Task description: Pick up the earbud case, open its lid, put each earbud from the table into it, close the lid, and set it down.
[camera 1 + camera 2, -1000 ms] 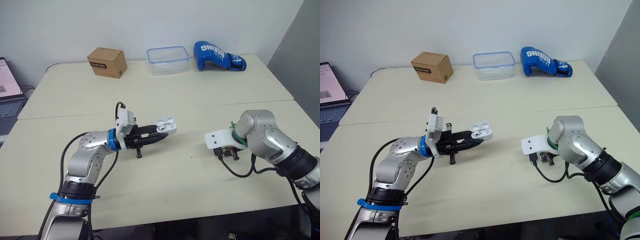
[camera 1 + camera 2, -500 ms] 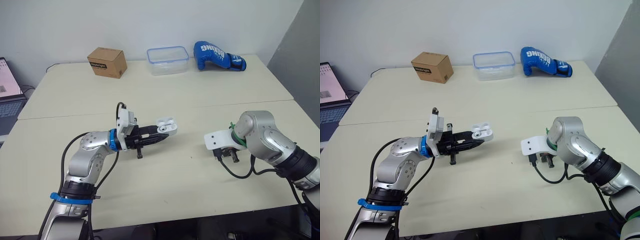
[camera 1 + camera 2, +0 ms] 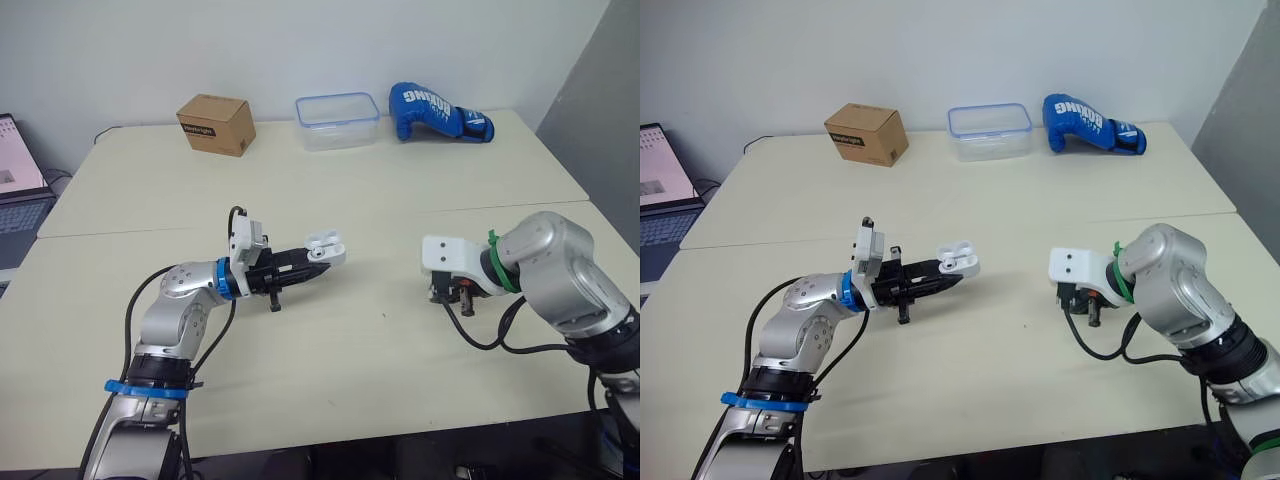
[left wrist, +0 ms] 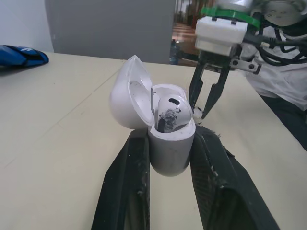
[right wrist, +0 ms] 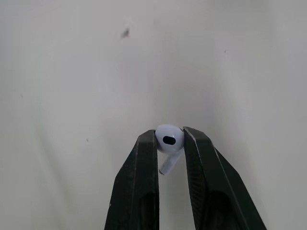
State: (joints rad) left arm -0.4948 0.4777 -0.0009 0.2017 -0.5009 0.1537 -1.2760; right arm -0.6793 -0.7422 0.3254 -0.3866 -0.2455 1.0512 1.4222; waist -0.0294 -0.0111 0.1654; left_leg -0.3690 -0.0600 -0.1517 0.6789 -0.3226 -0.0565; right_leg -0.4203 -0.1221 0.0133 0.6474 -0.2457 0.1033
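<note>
Cream table (image 3: 300, 190) under a white wall, with a cardboard box (image 3: 214, 124), a clear container (image 3: 337, 120) and a blue boxing glove (image 3: 438, 111) lining its back edge. Above mid-table the left gripper (image 3: 300, 266) pinches the earbud case (image 3: 326, 248), lid open. Farther right, the right gripper (image 3: 458, 300) nips an earbud (image 5: 167, 134).

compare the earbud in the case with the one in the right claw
The cased earbud sits in the open case, its stem hidden; the loose earbud is pinched in the right claw, its stem showing. The cased earbud bears dark smudges; the loose earbud looks clean. Both are white with a dark oval vent.
</note>
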